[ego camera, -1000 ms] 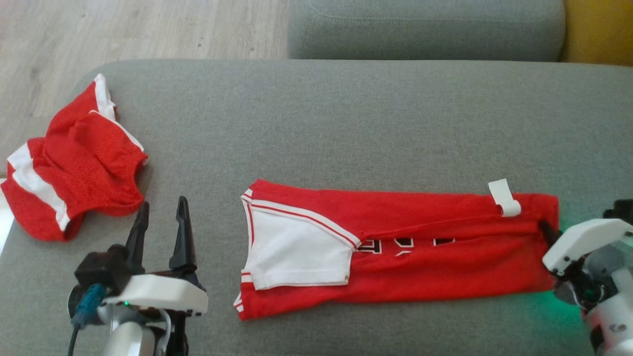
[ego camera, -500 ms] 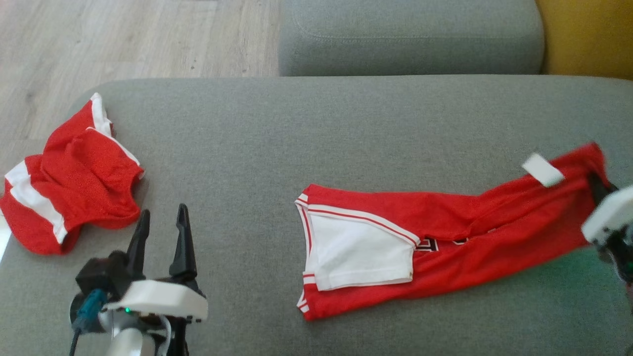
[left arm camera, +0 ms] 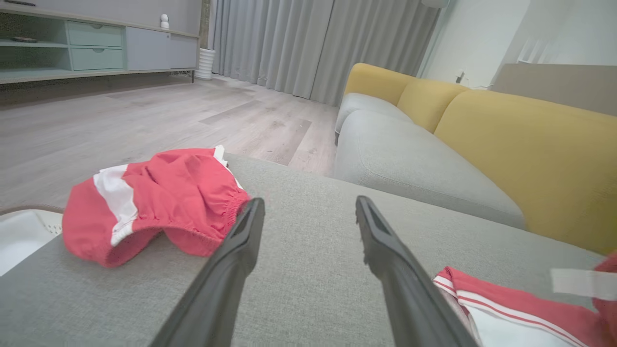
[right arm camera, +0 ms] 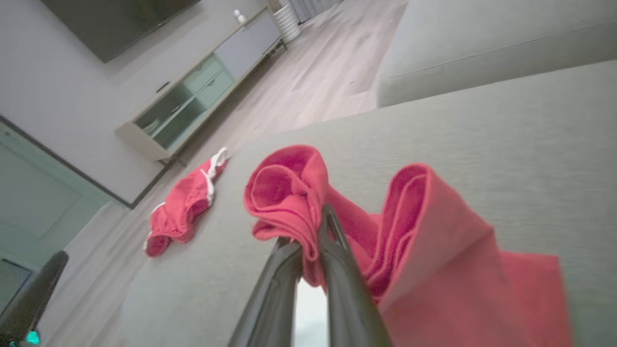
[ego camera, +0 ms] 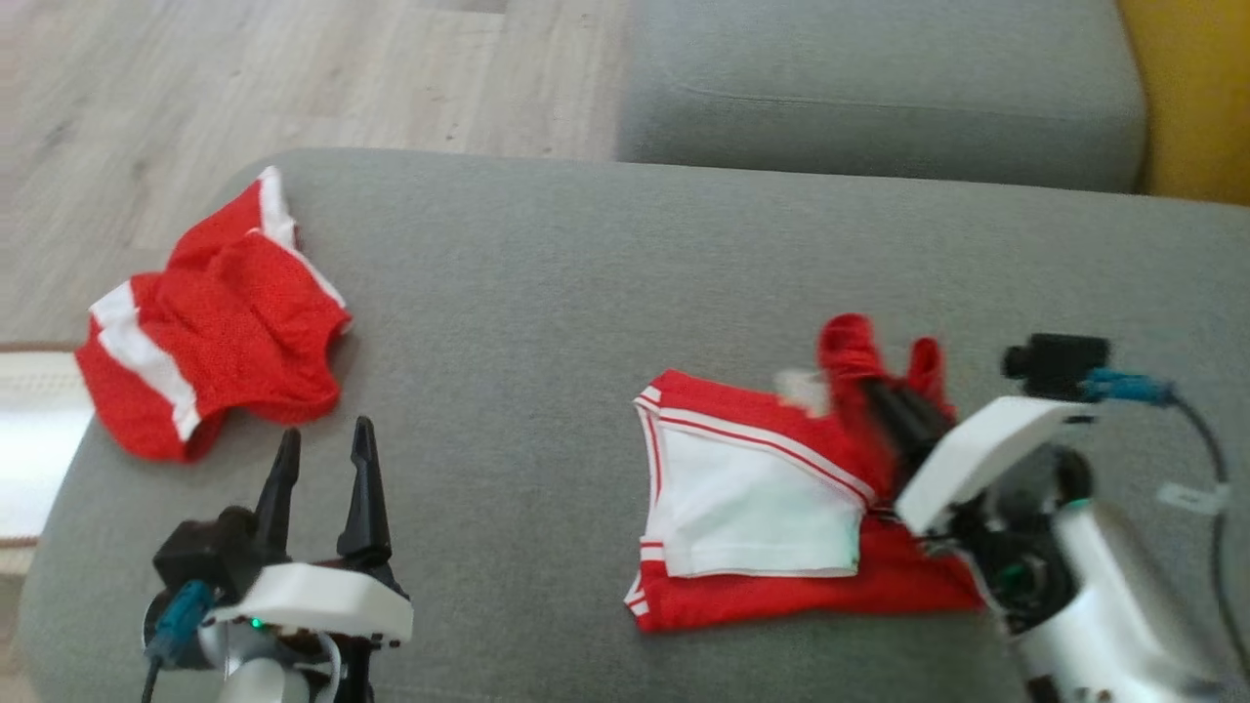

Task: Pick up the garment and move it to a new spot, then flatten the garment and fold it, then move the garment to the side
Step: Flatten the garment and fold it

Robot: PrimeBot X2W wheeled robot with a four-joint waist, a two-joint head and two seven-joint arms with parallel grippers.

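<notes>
**Jersey (ego camera: 752, 508) end held up by right gripper (ego camera: 869, 391)**

The right gripper's two dark fingers are pressed together on a bunched red edge of the jersey. In the right wrist view this edge appears as a rolled fold pinched between the tips. The pinched end stands raised over the rest of the garment, which lies on the grey cushion (ego camera: 547, 293), right of centre in the head view. The garment's white panel with red-and-white trim faces up, and its near red edge rests flat on the fabric. A small white tag (ego camera: 801, 389) beside the raised end is blurred.

The left gripper (ego camera: 325, 454) hovers over the near left part of the cushion, its fingers spread wide and holding nothing. Red shorts (ego camera: 215, 322) with white bands lie crumpled at the cushion's far left corner, well apart from the jersey. Beyond the cushion are a grey sofa seat (ego camera: 879, 88) with a yellow backrest (ego camera: 1191, 88) and a pale wooden floor (ego camera: 293, 68).
</notes>
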